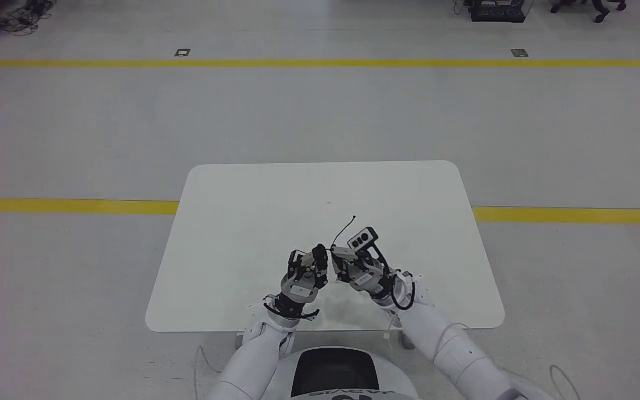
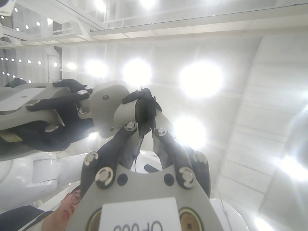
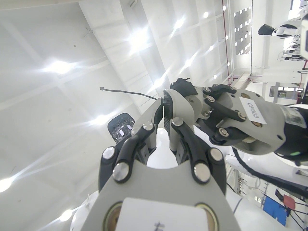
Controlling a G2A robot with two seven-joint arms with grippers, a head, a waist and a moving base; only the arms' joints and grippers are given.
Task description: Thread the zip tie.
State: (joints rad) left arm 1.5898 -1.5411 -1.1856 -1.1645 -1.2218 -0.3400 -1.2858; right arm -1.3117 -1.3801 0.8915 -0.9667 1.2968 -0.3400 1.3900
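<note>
Two grippers meet almost fingertip to fingertip above the worktop point(image 1: 250, 230), both raised clear of it. The right gripper point(image 3: 163, 111) has its pads pressed together on the zip tie point(image 3: 130, 93). The strap leaves the pinch into free air, slightly bowed and unsupported, and ends in a small block, apparently the locking head point(image 3: 101, 88). The left gripper point(image 2: 145, 122) is likewise closed to a narrow pinch. A thin black strip passes between its fingers and trails back toward its wrist; this is judged to be the same tie.

Probable failure modes from this position:

1. Strap slip. The strap is thin and held over a short length. If one arm pulls against the other, the strap may be drawn through the pads. If either gripper releases before the other has a firm hold, the tie would fall to the worktop.
2. Missed entry. The long free length lets the head sway or twist with any arm movement. A small rotation would present the slot off-axis to the tail.
3. Kinking. With the two pinches this close, sideways relative motion could fold the strap.
4. Fingertip collision. Whether the grippers touch cannot be determined; further approach risks knocking the grasp loose.
</note>
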